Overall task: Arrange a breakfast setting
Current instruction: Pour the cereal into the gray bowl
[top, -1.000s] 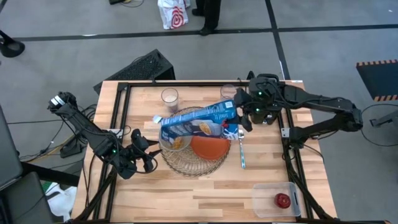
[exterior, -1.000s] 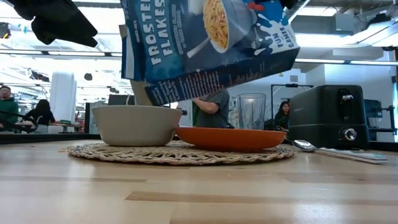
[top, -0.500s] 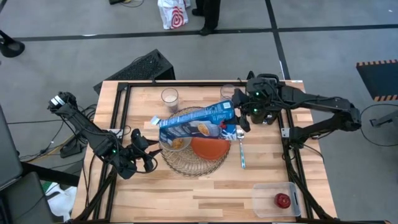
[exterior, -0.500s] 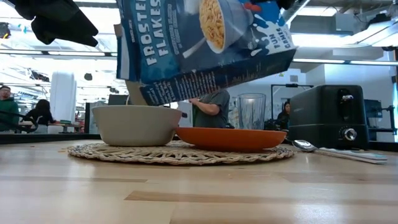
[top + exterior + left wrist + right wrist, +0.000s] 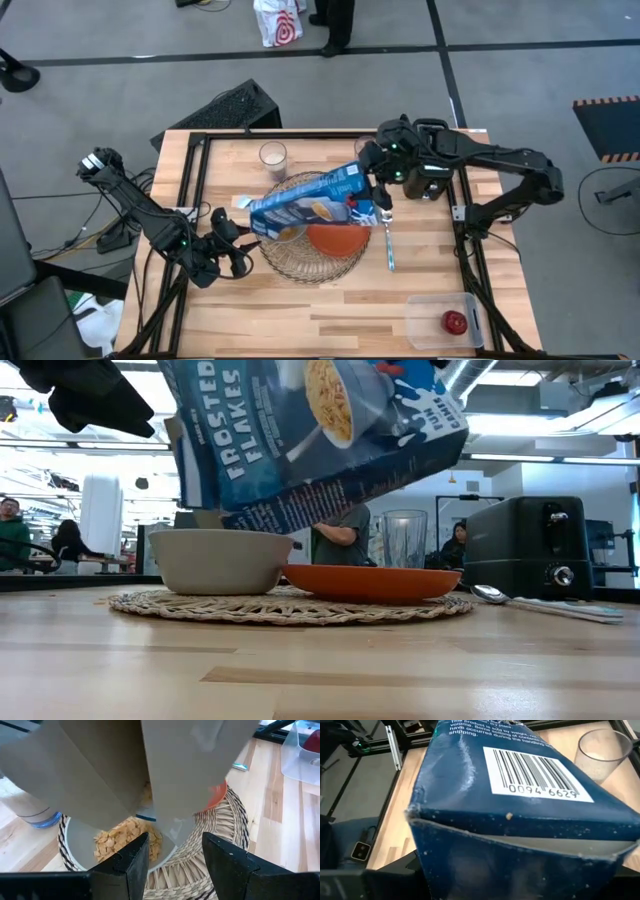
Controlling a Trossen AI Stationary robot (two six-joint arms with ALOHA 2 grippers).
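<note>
Right gripper [image 5: 378, 178] is clamped on the base end of the cereal box [image 5: 305, 200], which hangs tipped over the grey bowl [image 5: 220, 560], open mouth down and pointing away from the gripper; its long axis slopes from the gripper down towards the bowl. Flakes already sit in the bowl. The risk as I read it: tilt too steep and cereal overshoots onto the wicker mat [image 5: 330, 265] or orange plate [image 5: 335, 238]. Left gripper [image 5: 235, 255] waits with fingers apart beside the mat
</note>
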